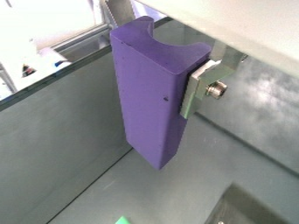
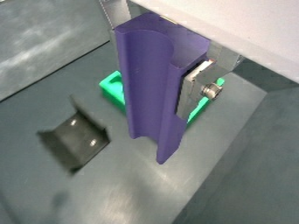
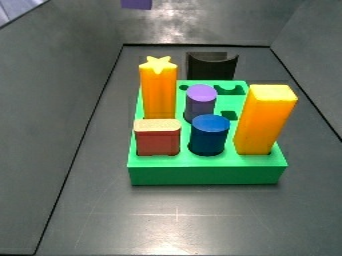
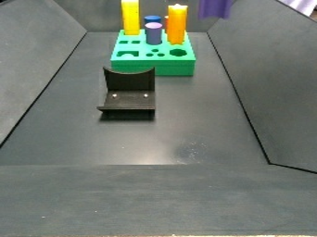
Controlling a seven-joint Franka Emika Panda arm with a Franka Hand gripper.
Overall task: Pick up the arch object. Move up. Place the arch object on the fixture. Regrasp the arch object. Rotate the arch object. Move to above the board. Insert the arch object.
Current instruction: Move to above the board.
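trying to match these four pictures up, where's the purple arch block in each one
Wrist view: arch block fills the centre, clamped in the gripper.
Wrist view: arch block at centre, above the green board.
Side view: only its tip at the top edge.
Side view: a sliver at top right.
Shared landmark: the green board.

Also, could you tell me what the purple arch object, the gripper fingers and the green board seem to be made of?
The arch object, held in the gripper above the board, looks like matte plastic, possibly printed: uniform purple, no glare. The fingers look like bare metal: flat silver plates with a bolt. The board seems to be smooth plastic too: even bright green with crisp edges.
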